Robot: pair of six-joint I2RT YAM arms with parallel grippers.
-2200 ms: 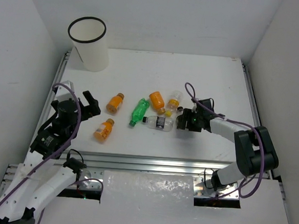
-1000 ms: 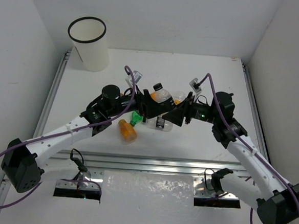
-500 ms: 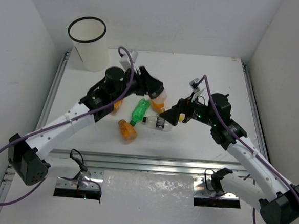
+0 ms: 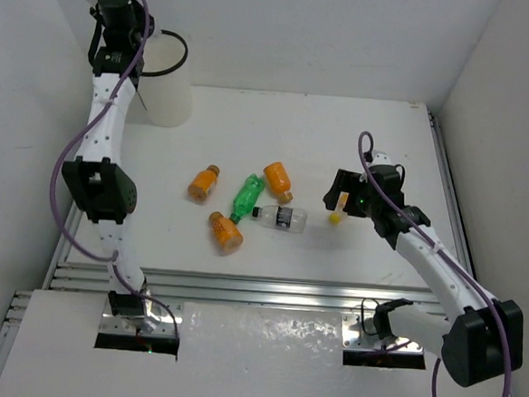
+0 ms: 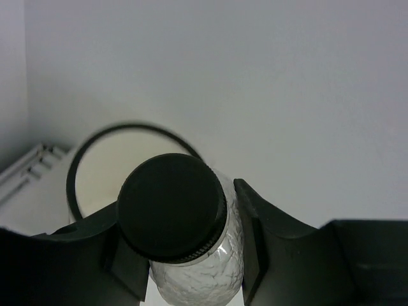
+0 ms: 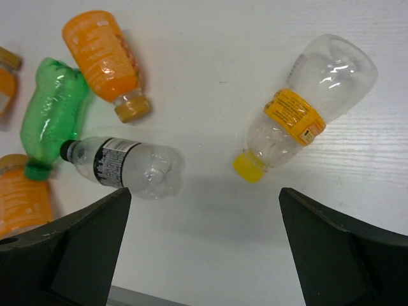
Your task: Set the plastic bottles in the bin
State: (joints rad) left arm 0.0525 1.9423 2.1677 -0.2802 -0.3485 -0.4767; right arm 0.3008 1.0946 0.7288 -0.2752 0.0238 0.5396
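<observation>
The left gripper [image 5: 188, 248] is clamping a clear, black-capped bottle [image 5: 172, 207] between narrowed fingers, holding it high by the white bin [image 4: 167, 101] in the table's far left corner. From the wrist view, the bin's black rim [image 5: 137, 125] is sitting behind and left of the cap, so the arm is probably needing to shift the bottle over the opening before letting go, or it may be clipping the rim. Walls are crowding the bin and the raised arm on two sides, leaving little room to swing. The right gripper [image 6: 204, 255] is hovering with fingers spread wide and holding nothing, just above a yellow-capped clear bottle [image 6: 306, 115]. Bare table [image 4: 342, 131] is lying around that bottle, apart from another clear bottle, the green bottle [image 6: 54, 108] and the orange bottles [image 6: 105, 54].
</observation>
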